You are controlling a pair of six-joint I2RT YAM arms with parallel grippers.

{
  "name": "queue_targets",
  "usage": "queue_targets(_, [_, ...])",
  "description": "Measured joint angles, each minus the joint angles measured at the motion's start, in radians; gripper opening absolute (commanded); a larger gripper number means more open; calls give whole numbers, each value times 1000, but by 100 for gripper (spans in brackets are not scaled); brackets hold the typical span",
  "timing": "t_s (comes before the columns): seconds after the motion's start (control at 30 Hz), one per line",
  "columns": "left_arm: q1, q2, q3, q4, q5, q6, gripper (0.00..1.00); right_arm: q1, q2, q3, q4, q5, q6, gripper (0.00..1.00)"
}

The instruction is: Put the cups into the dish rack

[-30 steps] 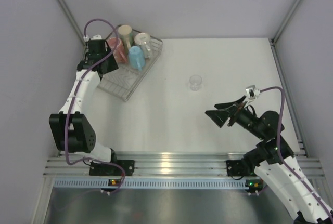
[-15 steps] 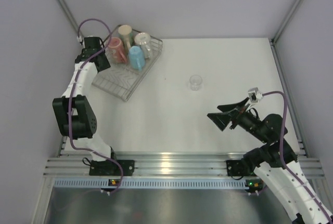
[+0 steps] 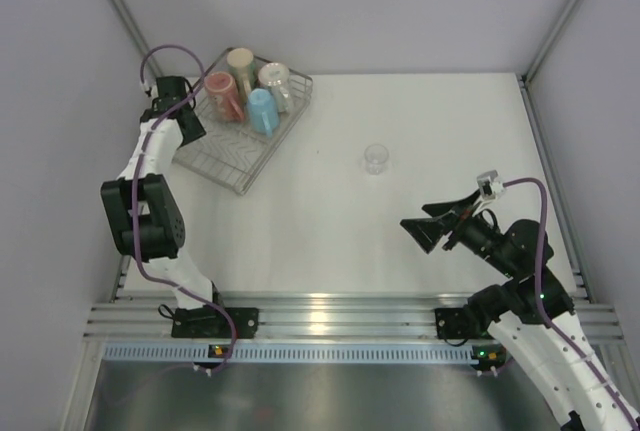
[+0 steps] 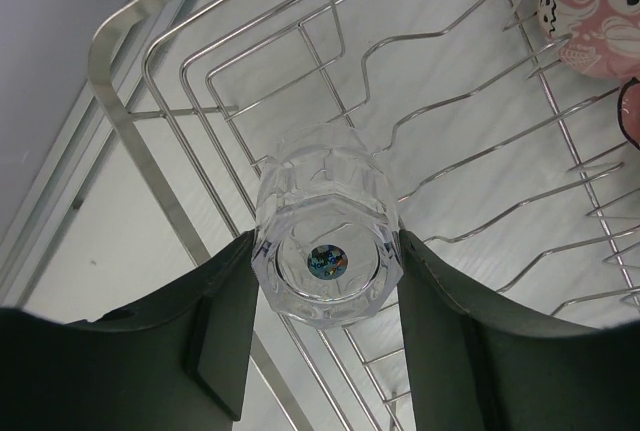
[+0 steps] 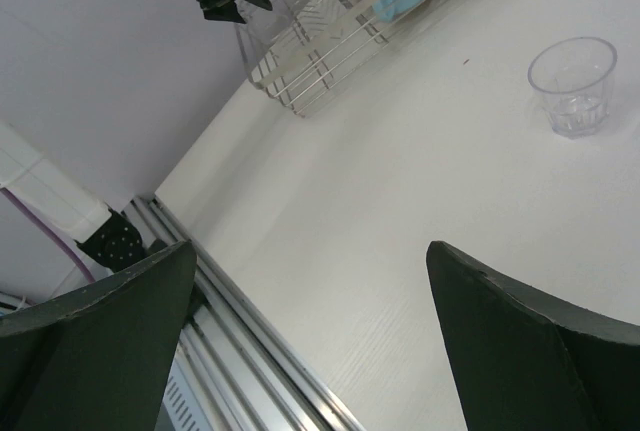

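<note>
Left pincer [image 4: 325,263] clamped on tiny clear faceted glass [image 4: 325,201] at silver wire dish rack [image 3: 226,162], upper left; right pincer [image 5: 310,251] apart.

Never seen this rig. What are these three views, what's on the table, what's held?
Two robot arms, each ending in a two-finger gripper. The wide picture comes from a fixed overhead camera; the other two from a camera on each wrist. On the table stand a wire dish rack holding a light blue cup and three others, and a loose clear glass. The left gripper clamps a second glass above the rack's edge. The right gripper is open, empty.
</note>
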Motion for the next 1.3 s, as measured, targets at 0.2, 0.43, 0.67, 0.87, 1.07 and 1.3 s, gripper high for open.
queue_targets(0.2, [-2,30,-6,-3,1,-10,1,0,-1,3,-9,7,-10,99])
queue_targets(0.43, [-2,55,-8,-4,1,-11,33,0,-1,3,-23,18,-10,100])
queue_targets(0.67, [-2,60,-8,-17,0,-14,48,0,-1,3,-32,29,-10,100])
queue_targets(0.87, [7,60,-8,-24,2,-19,62,0,-1,3,-37,43,-10,99])
queue_targets(1.07, [8,60,-6,-23,11,-22,77,0,2,10,-43,50,-10,100])
queue_targets(1.3, [11,59,7,-25,30,-21,84,0,8,31,-43,71,0,99])
